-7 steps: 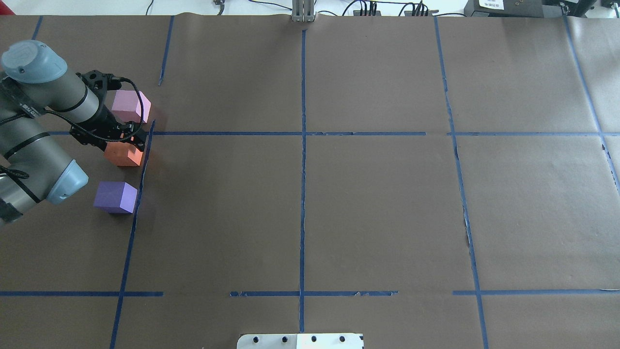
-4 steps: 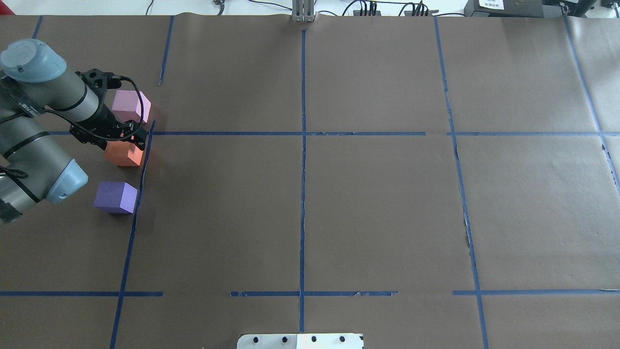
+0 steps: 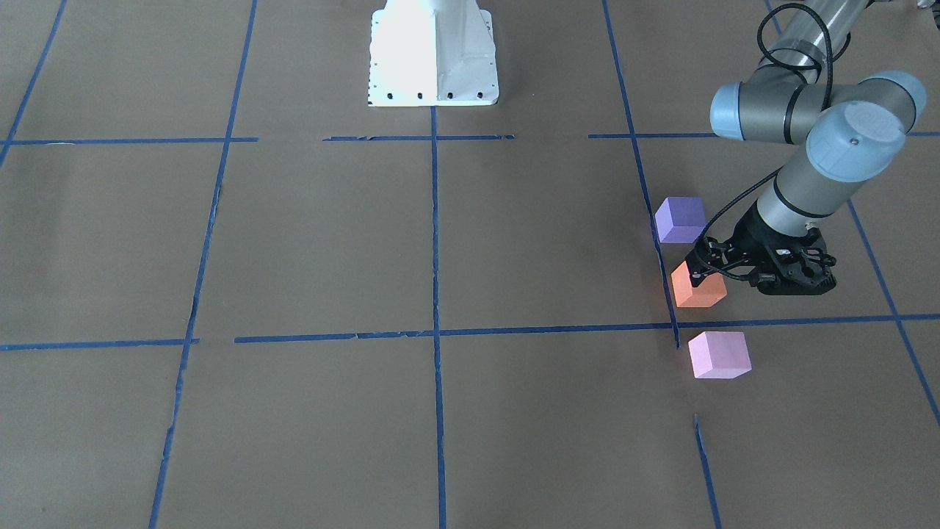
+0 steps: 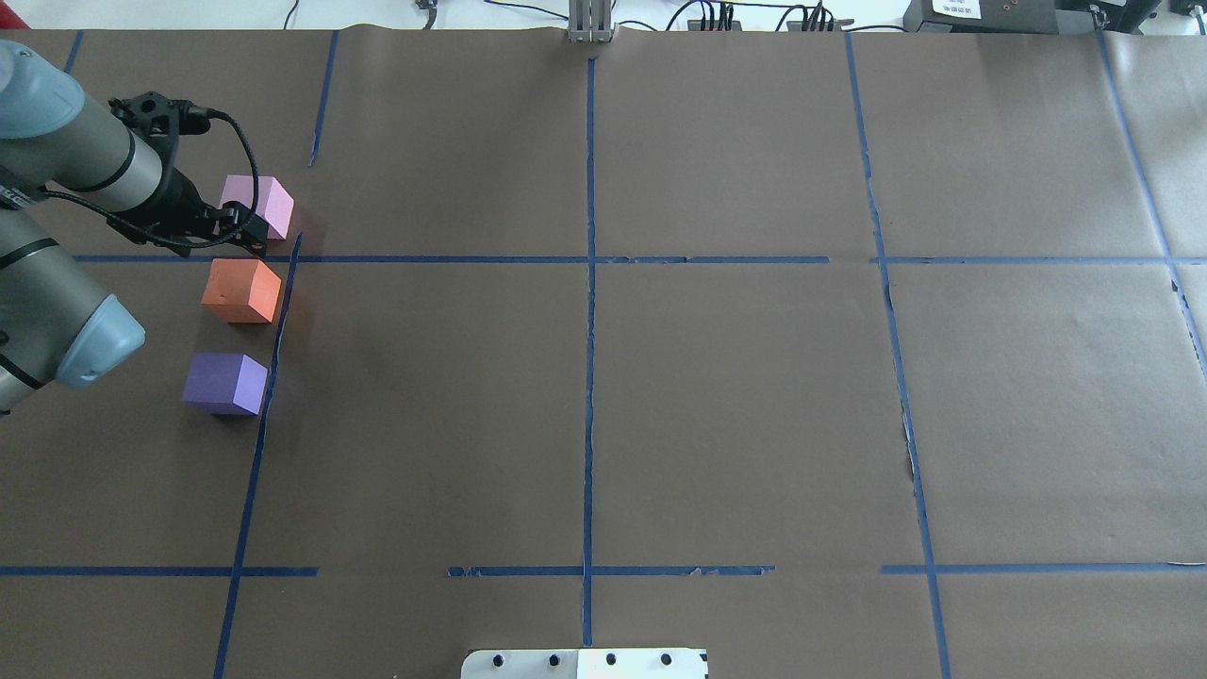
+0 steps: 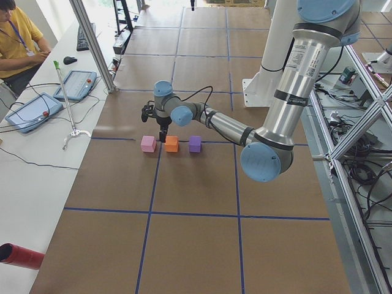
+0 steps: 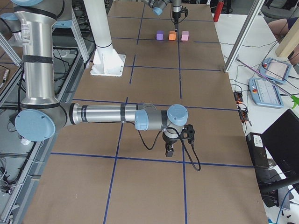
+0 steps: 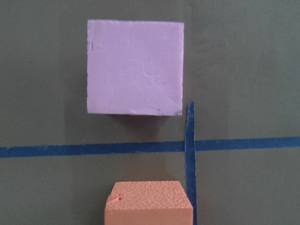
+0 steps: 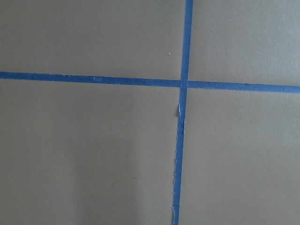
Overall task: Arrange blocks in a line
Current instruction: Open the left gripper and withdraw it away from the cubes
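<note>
Three blocks stand in a row beside a blue tape line on the table's left part: pale pink [image 4: 256, 206], orange [image 4: 241, 290], violet-blue [image 4: 224, 383]. They also show in the front view as pink [image 3: 719, 354], orange [image 3: 698, 288], violet-blue [image 3: 681, 219]. My left gripper [image 4: 251, 240] hangs open and empty above the gap between the pink and orange blocks. The left wrist view looks down on the pink block [image 7: 135, 67] and the orange block's edge [image 7: 148, 202]. My right gripper [image 6: 168, 151] shows only in the right side view, open and empty above bare paper.
Brown paper with a blue tape grid [image 4: 589, 283] covers the table. The white robot base plate [image 3: 433, 66] sits at the robot's edge. A person, tablets and cables [image 5: 24, 110] lie on the white bench beyond the far edge.
My left gripper has risen from over the orange block, shifting toward the pink block. The orange block stays on the table. The other blocks have not moved.
</note>
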{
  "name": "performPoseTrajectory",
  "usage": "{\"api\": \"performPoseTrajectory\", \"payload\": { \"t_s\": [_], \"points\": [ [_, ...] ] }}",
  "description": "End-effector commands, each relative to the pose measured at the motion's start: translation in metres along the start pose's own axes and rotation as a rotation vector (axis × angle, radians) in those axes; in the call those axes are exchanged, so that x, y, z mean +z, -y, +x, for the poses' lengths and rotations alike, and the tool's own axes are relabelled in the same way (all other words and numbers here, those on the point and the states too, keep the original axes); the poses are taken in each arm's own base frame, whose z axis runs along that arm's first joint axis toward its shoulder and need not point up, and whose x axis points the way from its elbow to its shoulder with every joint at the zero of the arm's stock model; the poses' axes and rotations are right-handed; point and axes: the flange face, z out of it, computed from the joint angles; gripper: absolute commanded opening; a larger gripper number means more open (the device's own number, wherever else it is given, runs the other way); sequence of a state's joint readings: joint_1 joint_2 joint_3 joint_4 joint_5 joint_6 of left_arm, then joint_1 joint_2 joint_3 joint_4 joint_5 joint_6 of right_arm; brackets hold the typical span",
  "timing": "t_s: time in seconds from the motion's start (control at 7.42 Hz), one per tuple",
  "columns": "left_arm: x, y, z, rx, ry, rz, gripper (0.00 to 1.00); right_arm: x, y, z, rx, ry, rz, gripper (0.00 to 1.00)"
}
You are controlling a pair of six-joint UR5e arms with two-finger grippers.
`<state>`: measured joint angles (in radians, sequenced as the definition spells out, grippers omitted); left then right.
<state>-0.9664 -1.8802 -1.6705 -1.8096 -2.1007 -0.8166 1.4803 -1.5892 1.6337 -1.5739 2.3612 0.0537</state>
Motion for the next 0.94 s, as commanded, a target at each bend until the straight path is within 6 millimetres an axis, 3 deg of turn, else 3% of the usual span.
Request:
{"api": "performPoseTrajectory", "payload": {
  "t_s": [0.0, 0.13, 0.27, 0.4, 0.81],
  "points": [
    [-0.036, -0.004, 0.011, -0.006, 0.005, 0.020, 1.00, 0.000, 0.000, 0.000, 0.000, 0.000, 0.000, 1.00],
    [-0.030, -0.004, 0.006, -0.013, 0.009, 0.007, 1.00, 0.000, 0.000, 0.000, 0.000, 0.000, 0.000, 1.00],
    [-0.037, 0.002, -0.026, 0.024, 0.018, 0.012, 1.00, 0.000, 0.000, 0.000, 0.001, 0.000, -0.001, 1.00],
    [-0.056, 0.018, -0.075, 0.078, 0.015, 0.012, 1.00, 0.000, 0.000, 0.000, 0.000, 0.000, 0.000, 1.00],
    [-0.079, 0.022, -0.226, 0.178, 0.071, 0.005, 1.00, 0.000, 0.000, 0.000, 0.001, 0.000, -0.001, 1.00]
  ]
}}
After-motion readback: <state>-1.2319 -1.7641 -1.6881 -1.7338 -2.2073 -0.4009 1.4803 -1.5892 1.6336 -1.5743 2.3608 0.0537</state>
